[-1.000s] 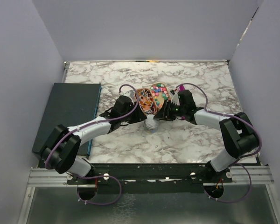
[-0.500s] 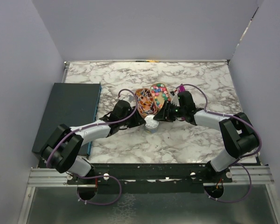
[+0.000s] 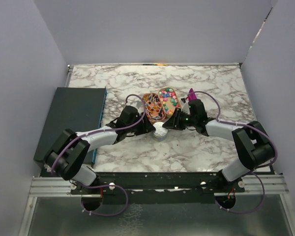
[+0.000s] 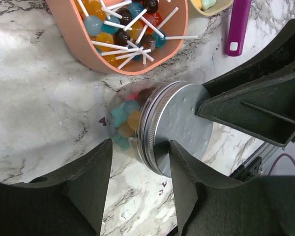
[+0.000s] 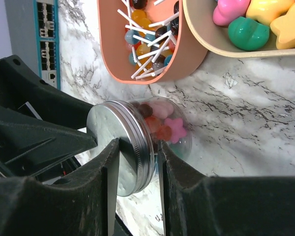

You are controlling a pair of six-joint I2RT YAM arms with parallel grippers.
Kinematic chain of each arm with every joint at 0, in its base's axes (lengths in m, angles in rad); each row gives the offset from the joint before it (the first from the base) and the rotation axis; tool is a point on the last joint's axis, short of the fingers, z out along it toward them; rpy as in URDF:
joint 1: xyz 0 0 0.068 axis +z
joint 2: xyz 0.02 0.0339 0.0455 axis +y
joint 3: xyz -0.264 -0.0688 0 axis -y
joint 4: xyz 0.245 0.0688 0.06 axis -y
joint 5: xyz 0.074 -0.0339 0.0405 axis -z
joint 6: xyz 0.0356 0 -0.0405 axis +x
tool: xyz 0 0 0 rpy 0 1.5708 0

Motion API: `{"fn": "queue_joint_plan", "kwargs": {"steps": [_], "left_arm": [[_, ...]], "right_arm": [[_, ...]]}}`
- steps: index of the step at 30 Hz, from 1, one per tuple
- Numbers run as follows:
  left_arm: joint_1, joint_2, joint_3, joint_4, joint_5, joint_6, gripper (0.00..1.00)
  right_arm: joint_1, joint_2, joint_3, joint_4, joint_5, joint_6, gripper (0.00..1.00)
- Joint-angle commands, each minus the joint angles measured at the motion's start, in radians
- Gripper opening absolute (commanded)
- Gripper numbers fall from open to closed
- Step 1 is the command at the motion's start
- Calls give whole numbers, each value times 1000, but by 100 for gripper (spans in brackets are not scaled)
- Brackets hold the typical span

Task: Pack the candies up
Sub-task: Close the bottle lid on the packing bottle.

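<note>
The right gripper (image 5: 139, 147) is set narrow. The rim of the silver metal screw lid (image 5: 137, 147) fills the gap between its fingers, so it appears clamped on that lid. The left gripper (image 4: 140, 147) stands wider, one finger over the top of the lid, the other beside the clear round jar (image 4: 123, 120) just under the lid. I cannot tell whether they press on the jar.

The small mixed-colour candies (image 4: 127, 118) lie inside the jar, directly beyond both pairs of fingertips. The jar stands on the white marble desk (image 4: 49, 108). Just behind it sit a pink oval bowl (image 4: 137, 64) of lollipops and a beige bowl (image 5: 201, 34) of larger sweets. A purple plastic scoop (image 4: 238, 24) lies near the jar.
</note>
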Motion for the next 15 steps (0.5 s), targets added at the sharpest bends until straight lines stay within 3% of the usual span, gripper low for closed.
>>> {"fn": "queue_joint_plan", "kwargs": {"steps": [1,4,9,15], "left_arm": [[1,41,13,23,12,2,51],[1,60,10,40,24,-4,51],[1,43,-4,43,26,-1,50],[0,-30,-21,23,2,17,58]], "right_arm": [[9,21,-94,-19,69,10,32],[9,32,-114,3,66,19,29],[9,-2,-106,-14,76,15,33],[9,-100,-65,-85,98,-6,39]]}}
